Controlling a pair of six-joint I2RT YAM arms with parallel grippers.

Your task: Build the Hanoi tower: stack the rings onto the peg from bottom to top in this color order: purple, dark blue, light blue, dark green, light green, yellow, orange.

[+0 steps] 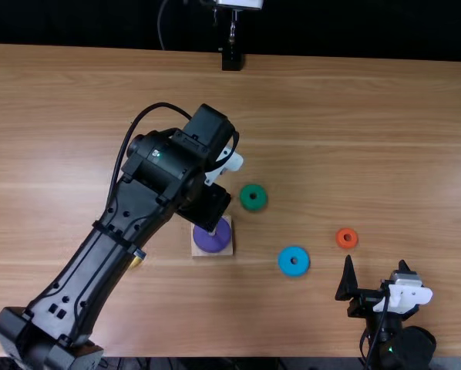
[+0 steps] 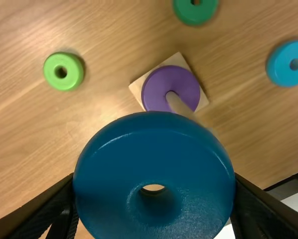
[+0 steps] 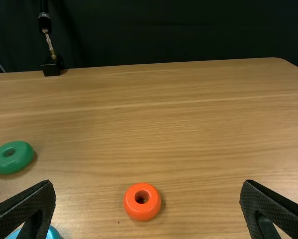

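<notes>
Fingers of my left gripper [image 1: 206, 206] are parted just enough to pinch the dark blue ring [image 2: 151, 129] by its opposite sides, its hole showing in the left wrist view. That ring is off the table [image 1: 415, 139] and near the wooden base [image 1: 226, 250], where the purple ring [image 1: 213, 239] sits around the peg [image 2: 175, 100]. The peg's upper part is hidden behind the dark blue ring, so I cannot tell how well the two line up.

My right gripper [image 1: 375, 260], by the near edge, has its fingers wide apart and grips nothing. Just beyond it lies the orange ring [image 1: 347, 238] — flat on the wood. The light blue ring [image 1: 294, 260] lies between that one and the base; the dark green ring [image 1: 254, 197] is beyond the base, to its right. The light green ring [image 2: 63, 71] rests apart from the base — on the side away from light blue.
</notes>
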